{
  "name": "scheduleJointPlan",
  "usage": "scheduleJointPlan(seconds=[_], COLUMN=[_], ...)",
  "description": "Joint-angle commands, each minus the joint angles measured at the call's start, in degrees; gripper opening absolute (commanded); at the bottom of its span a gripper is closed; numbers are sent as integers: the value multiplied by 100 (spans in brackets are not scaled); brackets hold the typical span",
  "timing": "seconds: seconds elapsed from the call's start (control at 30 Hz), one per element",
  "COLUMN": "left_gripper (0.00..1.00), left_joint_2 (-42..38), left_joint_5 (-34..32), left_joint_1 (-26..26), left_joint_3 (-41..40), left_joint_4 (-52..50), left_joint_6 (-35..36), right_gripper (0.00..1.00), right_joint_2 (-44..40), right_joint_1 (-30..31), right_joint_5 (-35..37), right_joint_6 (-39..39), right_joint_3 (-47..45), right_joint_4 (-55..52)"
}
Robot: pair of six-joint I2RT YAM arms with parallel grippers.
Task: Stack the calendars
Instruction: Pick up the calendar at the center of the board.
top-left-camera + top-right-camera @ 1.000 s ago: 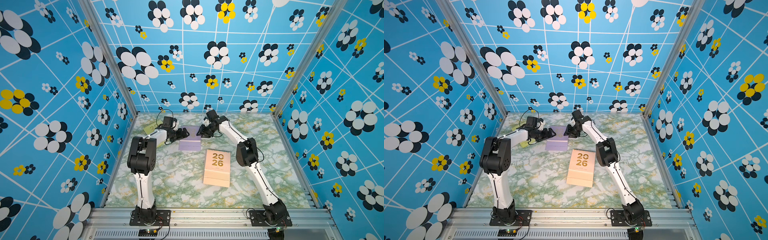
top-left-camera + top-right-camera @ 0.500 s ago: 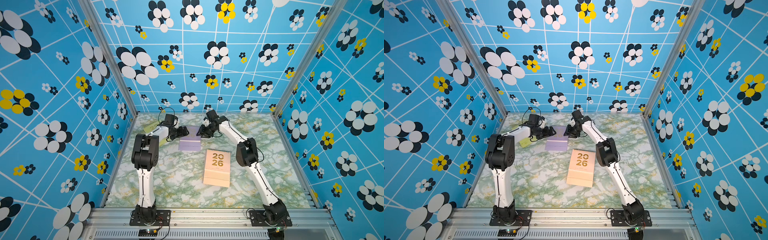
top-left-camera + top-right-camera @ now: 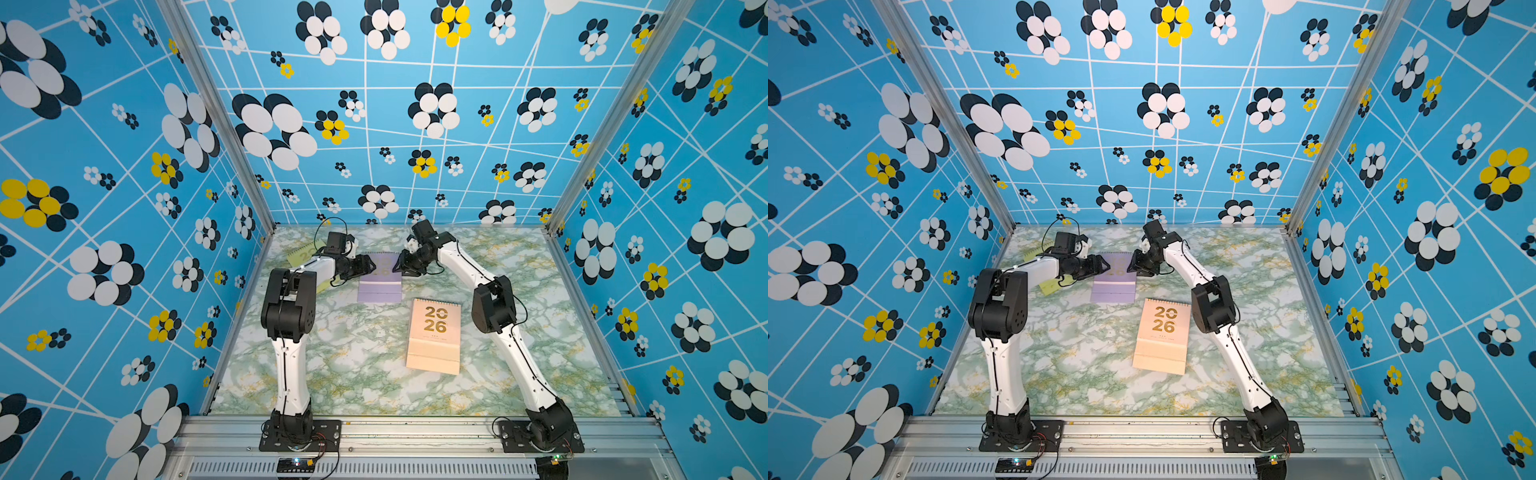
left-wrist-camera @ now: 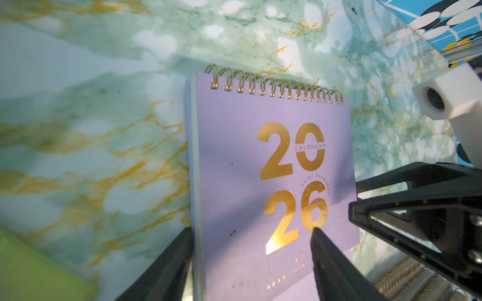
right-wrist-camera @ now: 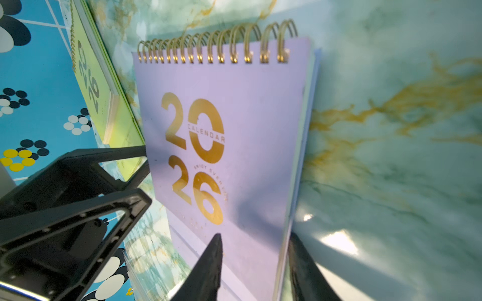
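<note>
A lilac calendar (image 3: 380, 278) (image 3: 1113, 282) lies flat at the back middle of the table, spiral toward the back wall. My left gripper (image 3: 371, 266) (image 4: 252, 229) stands open astride its left edge: one finger beside the edge, the other over the cover (image 4: 247, 156). My right gripper (image 3: 401, 268) (image 5: 255, 234) is part open astride the right edge, one finger on the cover (image 5: 234, 117), the other against the side. A peach calendar (image 3: 434, 336) (image 3: 1163, 336) lies nearer the front. A yellow-green calendar (image 3: 301, 253) (image 5: 91, 86) lies partly hidden under my left arm.
Blue flowered walls (image 3: 124, 249) close in the green marble table (image 3: 353, 374) on three sides. A metal rail (image 3: 415, 432) with both arm bases runs along the front. The two grippers face each other a calendar's width apart.
My left arm has hardly moved, but its jaws have narrowed around the lilac calendar's left edge. The right arm and the calendars have stayed put.
</note>
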Motion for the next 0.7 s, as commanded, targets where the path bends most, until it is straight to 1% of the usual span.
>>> scheduleJointPlan(seconds=[0.0,0.13,0.27,0.43,0.57,0.67], left_gripper=[68,63,59,52,41,38], left_joint_2=[-284,-535,-656,-795,-801,-739], left_joint_5=[996,1487,1738,1842,1877,1932], left_joint_1=[-53,-28,39,118,132,127], left_joint_3=[-335,-486,-539,-674,-698,-706], left_joint_4=[214,442,556,798,837,917], left_joint_6=[-171,-61,-23,-163,-178,-253], right_gripper=[42,42,42,41,41,41], right_joint_2=[330,320,310,298,308,306], right_joint_1=[222,231,241,259,284,301], right_joint_5=[-247,-324,-415,-496,-590,-665], right_joint_6=[-112,-128,-145,-161,-160,-162], right_joint_3=[-79,-79,-75,-79,-94,-97], right_joint_4=[-148,-107,-75,-42,26,73])
